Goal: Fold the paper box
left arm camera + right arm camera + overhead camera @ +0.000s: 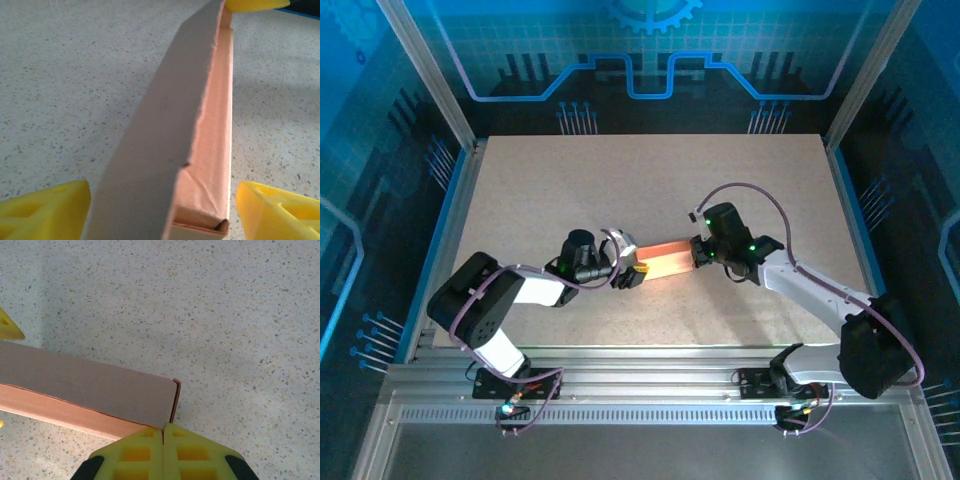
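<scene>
— How is the paper box being gripped?

— The right gripper is being pressed fully closed, and the box's thin end flap appears to be pinched in its seam. The left gripper is being held wide, its fingers flanking the opposite end without touching. The box, a long narrow trough, appears to be held up above mid-table, between the arms.

— How is the fold best being done?

— Judging from this, the spread fingers are being squared to the walls. Pressure is best being applied along a crease while the far end is being anchored.

— What is being counted?

— One box, two grippers, one table.
</scene>
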{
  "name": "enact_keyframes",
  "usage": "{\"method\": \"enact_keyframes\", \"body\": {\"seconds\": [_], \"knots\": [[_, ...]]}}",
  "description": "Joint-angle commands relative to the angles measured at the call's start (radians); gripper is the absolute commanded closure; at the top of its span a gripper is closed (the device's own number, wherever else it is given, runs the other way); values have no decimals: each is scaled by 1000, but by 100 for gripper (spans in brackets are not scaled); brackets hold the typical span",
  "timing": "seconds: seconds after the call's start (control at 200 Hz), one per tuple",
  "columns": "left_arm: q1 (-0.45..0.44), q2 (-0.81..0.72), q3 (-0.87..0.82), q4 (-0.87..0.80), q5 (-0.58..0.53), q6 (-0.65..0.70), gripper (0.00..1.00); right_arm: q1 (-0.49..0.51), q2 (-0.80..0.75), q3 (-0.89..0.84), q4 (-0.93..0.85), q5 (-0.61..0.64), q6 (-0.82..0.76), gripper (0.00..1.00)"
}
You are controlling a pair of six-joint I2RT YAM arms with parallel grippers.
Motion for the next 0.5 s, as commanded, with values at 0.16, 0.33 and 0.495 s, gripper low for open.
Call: {"method": "enact_keyframes", "body": {"seconds": [0.16, 0.33, 0.495], "knots": [[-6, -16, -34, 47, -50, 16, 30, 21, 30, 117, -168, -1, 26, 100], [-7, 31, -36, 102, -51, 10, 37, 21, 40, 145, -212, -1, 19, 100], [-7, 40, -38, 114, -43, 5, 35, 21, 51, 138, -209, 5, 17, 100]]}}
